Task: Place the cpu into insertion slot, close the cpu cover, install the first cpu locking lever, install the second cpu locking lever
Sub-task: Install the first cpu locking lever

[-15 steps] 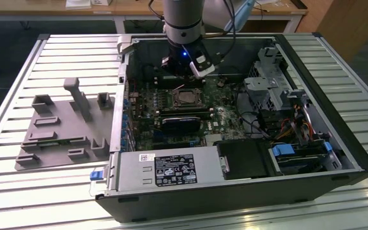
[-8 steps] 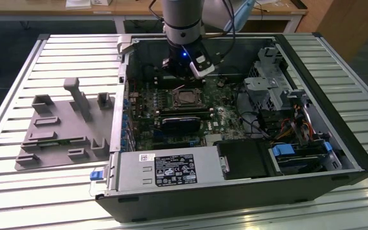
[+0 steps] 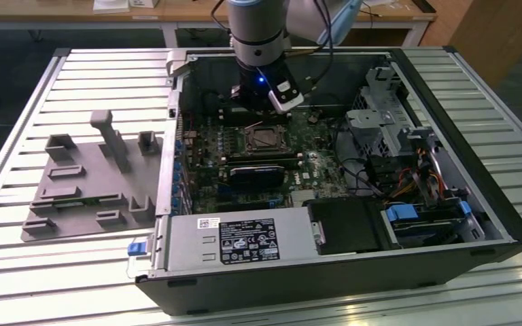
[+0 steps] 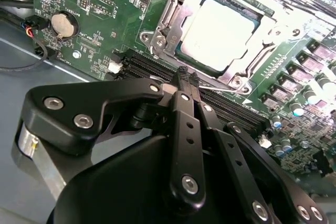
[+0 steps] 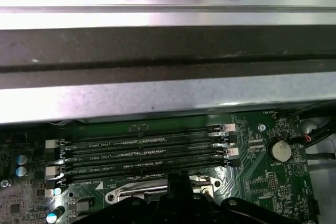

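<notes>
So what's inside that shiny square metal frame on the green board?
A flat silver-grey square chip fills the cut-out of the thin silvery metal frame. Whatever lies beneath the chip is covered by it and cannot be seen.

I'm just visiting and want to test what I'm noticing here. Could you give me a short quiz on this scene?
1. True or false: the cpu cover lies flat around the cpu.
2. The tip of the claw is nearest: A power supply, B cpu cover, C hard drive?
3. Fill in: the coin battery sits on the green ____.
Key: 1 true; 2 B; 3 motherboard.
</notes>
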